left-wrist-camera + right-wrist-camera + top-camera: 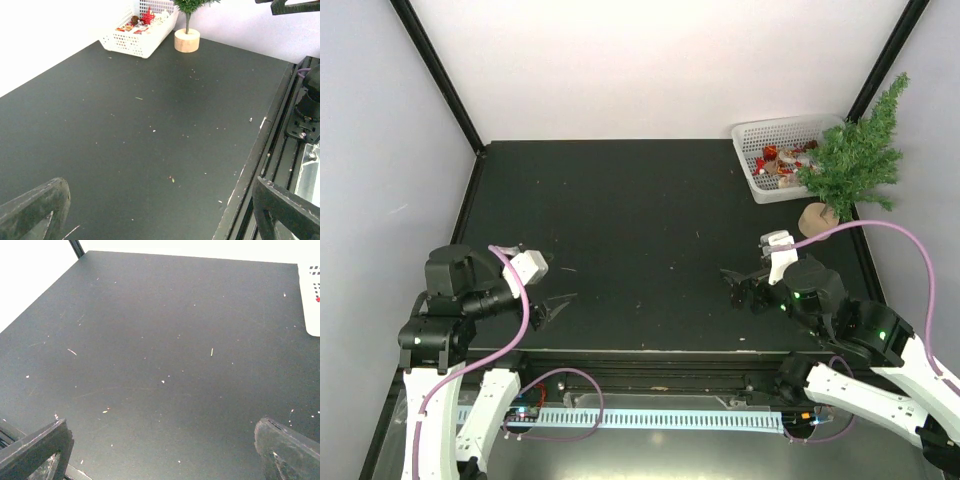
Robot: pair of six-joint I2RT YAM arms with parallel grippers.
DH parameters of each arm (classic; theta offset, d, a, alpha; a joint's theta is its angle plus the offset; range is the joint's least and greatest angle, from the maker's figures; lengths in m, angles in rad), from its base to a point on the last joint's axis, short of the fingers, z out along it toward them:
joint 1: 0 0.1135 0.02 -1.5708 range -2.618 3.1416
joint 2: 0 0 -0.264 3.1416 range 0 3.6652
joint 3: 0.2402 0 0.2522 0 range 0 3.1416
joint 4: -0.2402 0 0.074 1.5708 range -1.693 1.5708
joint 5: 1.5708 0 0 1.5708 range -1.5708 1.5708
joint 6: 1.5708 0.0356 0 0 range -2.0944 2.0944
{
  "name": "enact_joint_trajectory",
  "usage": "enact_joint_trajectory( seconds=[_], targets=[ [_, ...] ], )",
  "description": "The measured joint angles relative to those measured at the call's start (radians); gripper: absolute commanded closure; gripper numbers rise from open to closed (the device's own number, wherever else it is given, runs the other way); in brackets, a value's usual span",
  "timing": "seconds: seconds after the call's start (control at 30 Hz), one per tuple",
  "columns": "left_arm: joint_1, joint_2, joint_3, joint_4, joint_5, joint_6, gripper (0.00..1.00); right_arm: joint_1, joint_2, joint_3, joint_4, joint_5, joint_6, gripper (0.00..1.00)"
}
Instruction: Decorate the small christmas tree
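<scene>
- Left hand [548, 303] is raised at the near-left of the worktop [620, 220]. Its fingers are spread wide with nothing between them, and the left wrist view shows only bare dark surface in the gap.
- Right hand [735, 286] is at the near-right, also raised. It is likewise spread and carries nothing.
- The middle of the worktop is open, with only pale specks of debris. Nothing blocks a straight run to the far right corner.
- The purple cable [880, 228] on the right arm loops out close to the tree's foot. I judge it could brush or snag there on a reach.
- The small christmas tree [855, 150] stands in the far right corner on a round tan base [818, 217], close to the side wall. In the left wrist view its trunk looks upright.
- Handling, as I judge it:
  - The tree is light and top-heavy, so it tips easily.
  - The needles are soft and springy and give no firm grip.
  - I'd steady it at the stiff base or low on the trunk and hang pieces on the outer branch tips.
- The white basket [750, 130] is just beside the tree, on its far-left side. The ornaments [780, 160] are piled at the end nearest the tree.
- They look small and tangled, and probably slippery. Branches overhang that end of the basket, so picking there risks nudging the tree.
</scene>
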Motion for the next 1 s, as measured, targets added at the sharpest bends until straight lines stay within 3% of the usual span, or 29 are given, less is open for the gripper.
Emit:
enact_joint_trajectory(
  seconds=[0.57,0.83,1.0],
  targets=[
    [0.0,0.001,-0.002,0.007,-0.007,-0.019,0.01,0.0,0.008,-0.025,0.031,-0.002,-0.009,0.0],
    [0.0,0.011,-0.035,0.056,-0.086,-0.053,0.01,0.0,0.358,0.019,0.118,0.045,0.024,0.0],
    [0.0,0.011,-0.042,0.071,-0.135,-0.069,0.01,-0.021,0.623,0.225,0.187,0.172,0.007,0.0]
  ],
)
